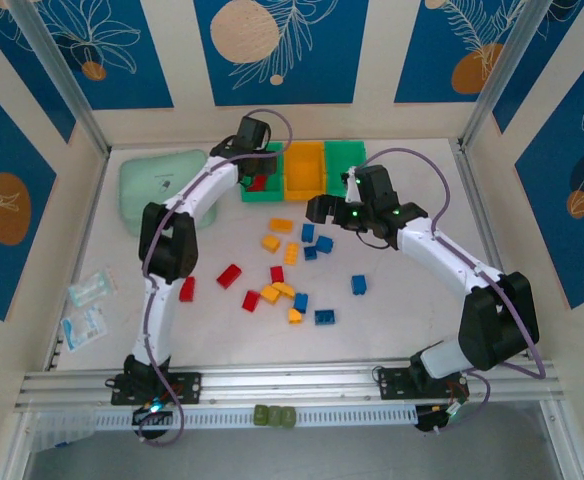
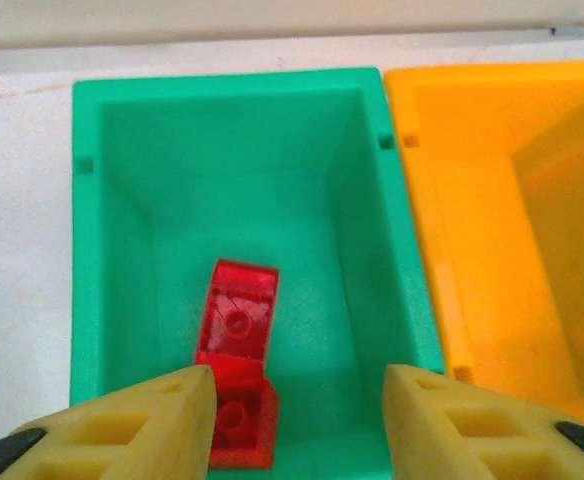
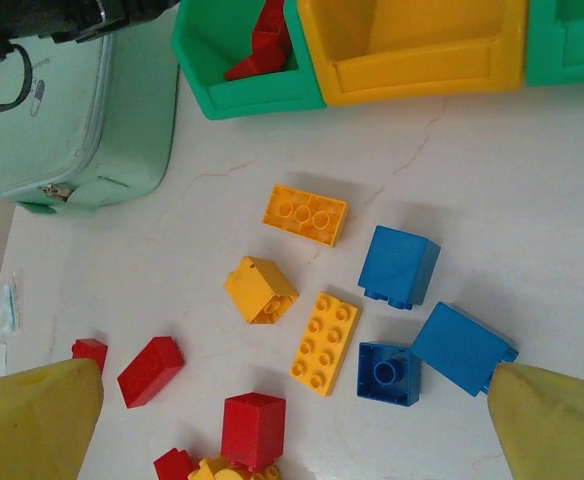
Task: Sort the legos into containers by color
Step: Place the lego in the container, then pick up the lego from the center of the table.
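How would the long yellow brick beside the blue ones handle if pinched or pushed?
The long yellow brick looks like hard plastic, so probably rigid when pinched. Lying flat, it would likely slide rather than roll or tip.

The left arm (image 1: 202,190) stretches far forward from its base, elbow bent and wrist tipped down. The left gripper (image 1: 258,170) (image 2: 297,400) points downward with its jaws parted, and its yellow fingers (image 2: 142,420) frame the low corners of the left wrist view. The right arm (image 1: 442,250) folds at a raised elbow and reaches forward and inward. The right gripper (image 1: 317,208) (image 3: 292,400) hangs wide open, its fingers (image 3: 32,415) spread far apart.
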Available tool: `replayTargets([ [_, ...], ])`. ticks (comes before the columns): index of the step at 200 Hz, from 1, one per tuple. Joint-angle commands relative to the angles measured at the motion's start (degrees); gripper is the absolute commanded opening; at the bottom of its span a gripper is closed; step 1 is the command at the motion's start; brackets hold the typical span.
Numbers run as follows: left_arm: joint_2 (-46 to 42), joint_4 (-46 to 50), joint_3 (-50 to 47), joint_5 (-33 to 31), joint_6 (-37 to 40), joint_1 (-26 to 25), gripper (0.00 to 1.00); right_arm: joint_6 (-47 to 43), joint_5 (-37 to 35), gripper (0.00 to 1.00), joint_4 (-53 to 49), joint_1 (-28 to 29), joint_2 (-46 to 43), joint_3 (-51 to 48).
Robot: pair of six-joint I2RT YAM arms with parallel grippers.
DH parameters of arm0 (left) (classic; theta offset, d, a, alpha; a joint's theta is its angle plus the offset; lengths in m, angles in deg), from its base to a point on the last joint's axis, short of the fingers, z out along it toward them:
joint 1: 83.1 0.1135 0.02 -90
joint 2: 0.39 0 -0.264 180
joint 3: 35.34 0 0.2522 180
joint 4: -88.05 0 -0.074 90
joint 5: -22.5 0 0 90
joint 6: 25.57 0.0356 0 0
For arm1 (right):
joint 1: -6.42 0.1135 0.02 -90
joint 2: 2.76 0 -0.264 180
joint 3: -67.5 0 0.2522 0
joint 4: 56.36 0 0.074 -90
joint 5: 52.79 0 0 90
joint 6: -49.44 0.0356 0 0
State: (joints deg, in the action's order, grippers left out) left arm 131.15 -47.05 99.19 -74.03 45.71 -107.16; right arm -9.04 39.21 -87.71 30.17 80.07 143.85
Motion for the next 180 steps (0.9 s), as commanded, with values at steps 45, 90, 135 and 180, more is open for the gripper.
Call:
replayTargets([
  [45, -22.4, 2.6, -24.2, 12.1, -2.7, 0.3, 0.51, -2.3, 6.0, 0.99, -6.4, 0.2, -2.5, -0.2],
  [90, -32.4, 4.4, -41.4, 13.1, -5.6, -2.3, 0.54, -1.7, 7.4, 0.99, -10.4, 1.7, -3.4, -2.6],
  [135, -36.2, 1.4, -52.0, 13.2, -12.7, -8.9, 0.57, -0.8, 8.8, 0.99, -9.5, 3.2, -4.4, -7.7],
  [180, -34.4, -4.2, -55.5, 10.7, -20.5, -14.7, 0.62, 1.4, 9.6, 0.99, -5.4, 2.1, -5.7, -13.2],
])
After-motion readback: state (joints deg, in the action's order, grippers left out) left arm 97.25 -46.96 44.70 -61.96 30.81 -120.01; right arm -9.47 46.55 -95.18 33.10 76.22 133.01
